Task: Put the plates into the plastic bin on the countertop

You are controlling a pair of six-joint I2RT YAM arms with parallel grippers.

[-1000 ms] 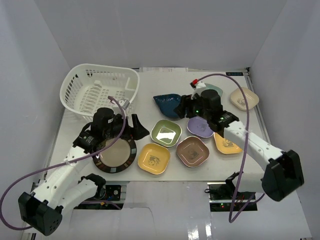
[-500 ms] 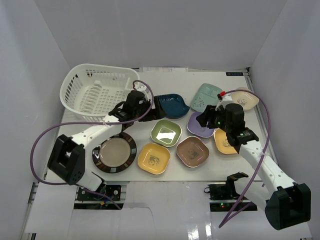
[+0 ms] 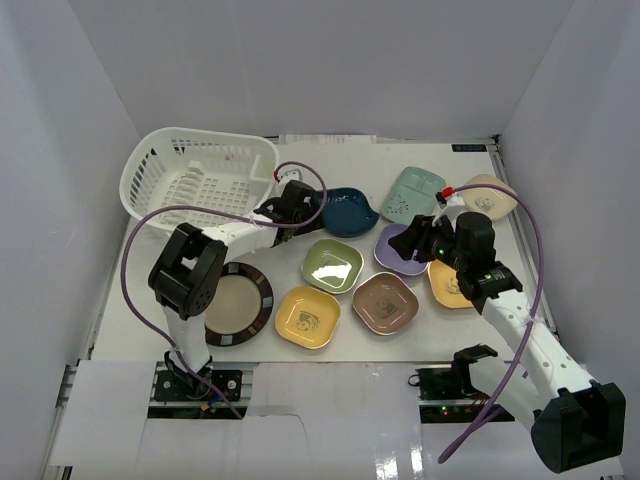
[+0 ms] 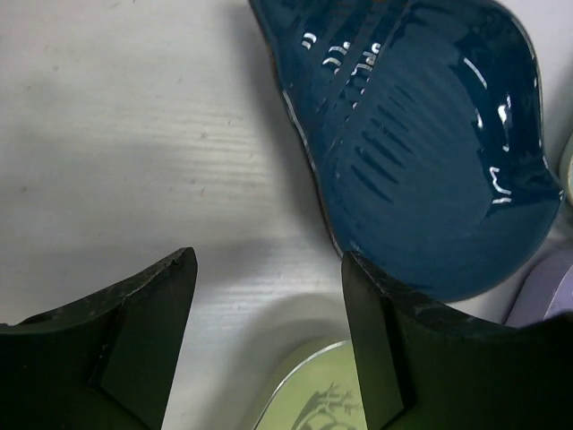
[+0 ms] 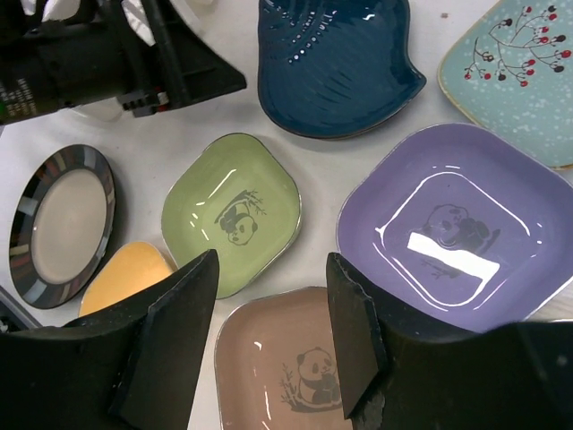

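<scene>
White tabletop (image 3: 455, 335) carries every plate I can see; none shows in the bin (image 3: 160, 165). The blue plate (image 3: 350, 212) lies just right of the bin. The left end effector (image 3: 300, 203) hangs at that plate's left edge, fingers spread and empty. From the left wrist, the rim sits just ahead of one finger, while the gap spans bare tabletop. I judge this the approach to a pick. Next, the gap must shift across the rim, drop and close. The right end effector (image 5: 269, 269) hovers open, holding nothing, over the purple plate (image 5: 457, 224).
</scene>
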